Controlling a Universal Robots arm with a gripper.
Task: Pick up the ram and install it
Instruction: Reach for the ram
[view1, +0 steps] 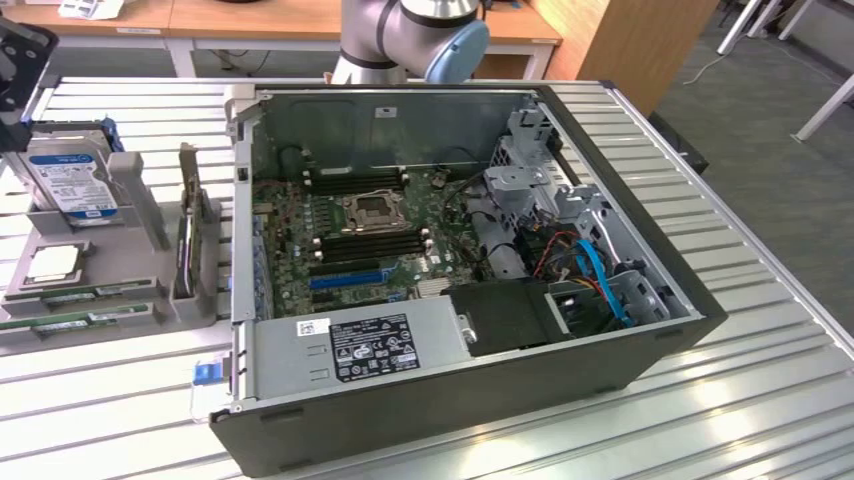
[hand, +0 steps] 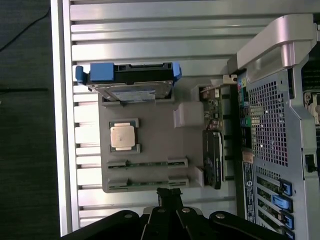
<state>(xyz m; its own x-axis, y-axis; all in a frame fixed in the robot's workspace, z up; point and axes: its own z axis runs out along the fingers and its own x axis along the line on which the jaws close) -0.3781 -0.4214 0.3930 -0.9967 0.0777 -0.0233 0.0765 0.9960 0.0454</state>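
The gripper (hand: 168, 194) hangs over the grey tray (hand: 160, 137), its jaws pressed together and holding nothing. The ram (hand: 147, 183) lies in a tray slot (so it cannot slide away).

The bench (view1: 747, 330) is ribbed bare metal, bright and reflective. The computer case (view1: 441, 420) has dark matt metal walls. The holder (hand: 155, 142) is matt grey plastic, the ram (hand: 145, 163) green circuit board, the hand (hand: 169, 192) matt black, the desk (view1: 267, 15) pale wood.
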